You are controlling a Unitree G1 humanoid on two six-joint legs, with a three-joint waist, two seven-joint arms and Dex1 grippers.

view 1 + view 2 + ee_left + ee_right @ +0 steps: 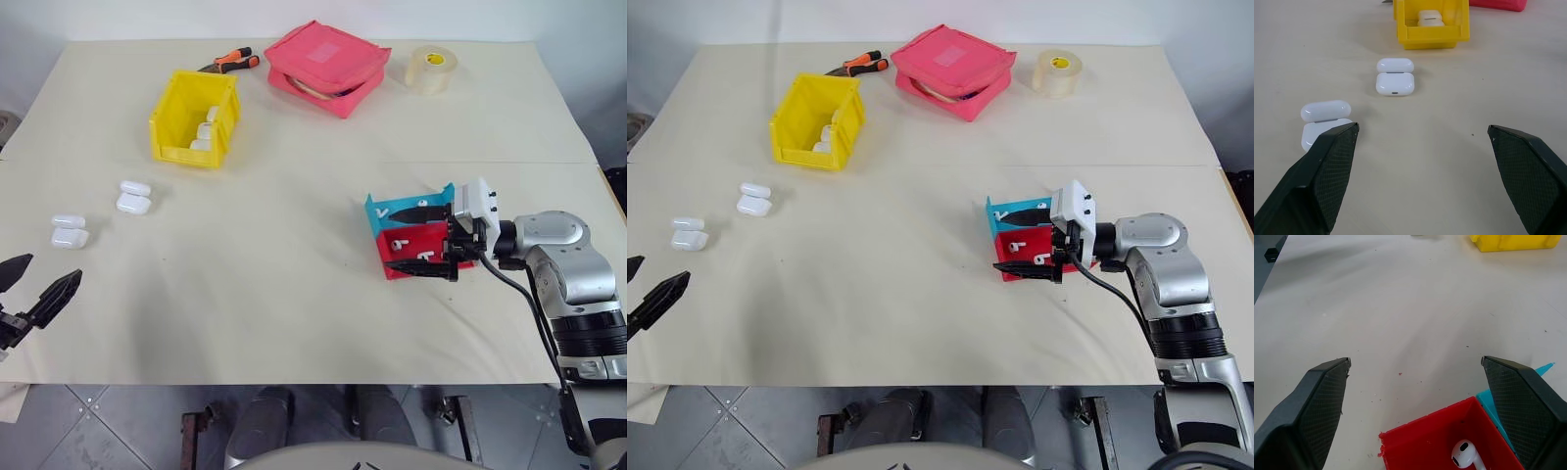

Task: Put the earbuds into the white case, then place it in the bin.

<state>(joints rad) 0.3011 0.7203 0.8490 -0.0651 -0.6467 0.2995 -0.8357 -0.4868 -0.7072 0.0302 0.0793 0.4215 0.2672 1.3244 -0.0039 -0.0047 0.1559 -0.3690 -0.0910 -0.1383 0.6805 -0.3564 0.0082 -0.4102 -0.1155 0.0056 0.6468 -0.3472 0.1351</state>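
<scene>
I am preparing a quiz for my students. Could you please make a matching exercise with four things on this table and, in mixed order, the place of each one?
Things:
1. yellow bin
2. tape roll
3. red tray
4. right gripper

Places:
A. far right of the table, beside the pink pouch
B. over the two small trays, fingers wide open
C. touching the teal tray, an earbud inside
D. far left part, white cases inside

Pairs: 1-D, 2-A, 3-C, 4-B

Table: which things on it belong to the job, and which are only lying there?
Job:
earbuds in the red tray and teal tray
open cases
yellow bin

Lying about:
pink pouch
tape roll
pliers
</scene>
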